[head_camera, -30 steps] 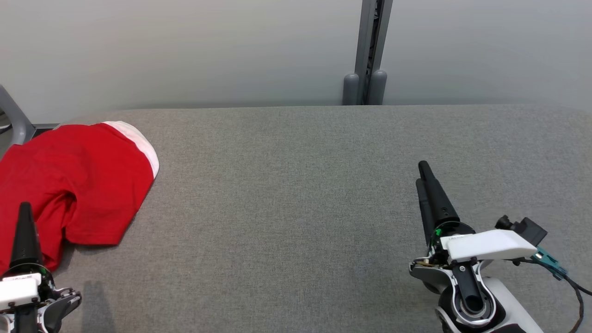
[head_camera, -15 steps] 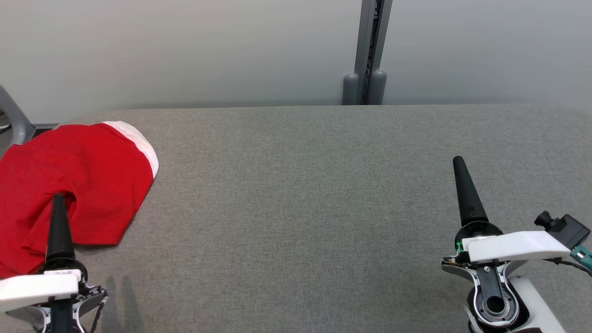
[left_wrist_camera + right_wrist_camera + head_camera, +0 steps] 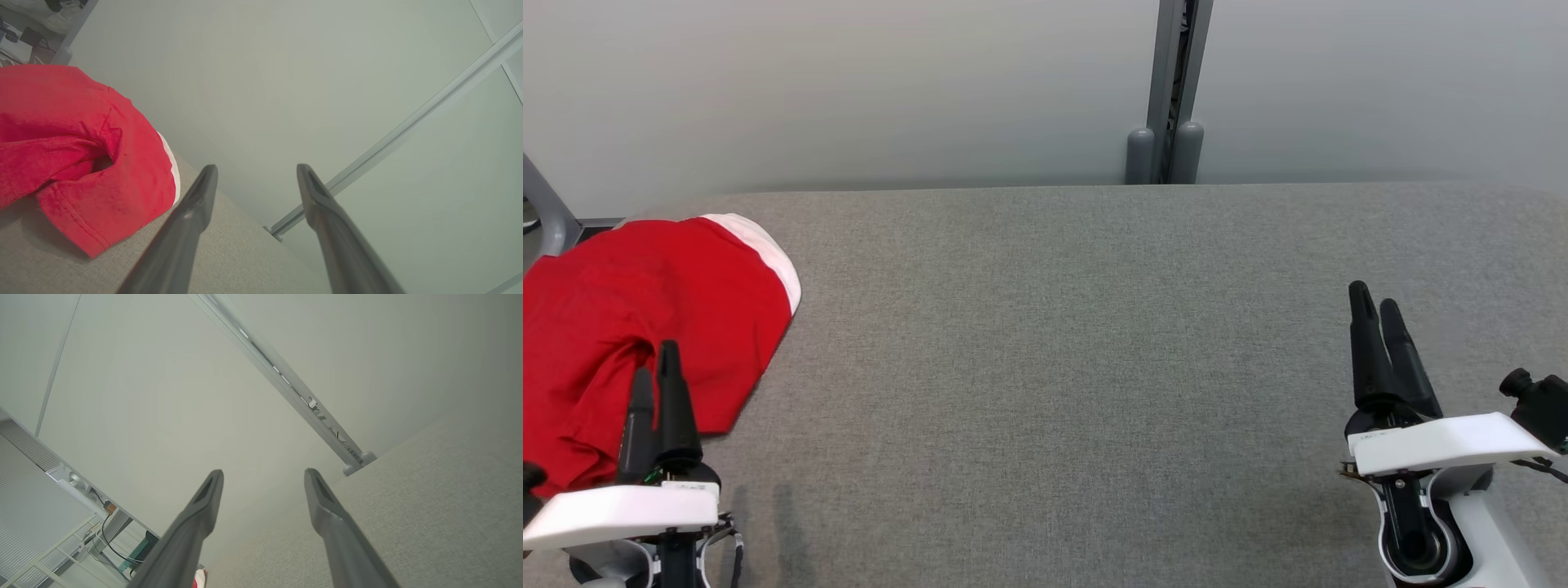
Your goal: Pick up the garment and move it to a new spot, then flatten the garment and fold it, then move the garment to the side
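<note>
Red T-shirt (image 3: 645,302) is lying crumpled at the left edge of the grey table (image 3: 1054,367). We are holding the left gripper (image 3: 655,363) and right gripper (image 3: 1373,296) spread wide and empty. By pinching a single loose layer, we would risk dragging it over the edge.

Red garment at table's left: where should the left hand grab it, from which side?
Probably the stitched hem corner of the red garment, approached from the bare table side by the open left hand: it juts out flat, clear of the bunched fold.

Red garment (image 3: 645,310) with white trim, crumpled, far left on table
</note>
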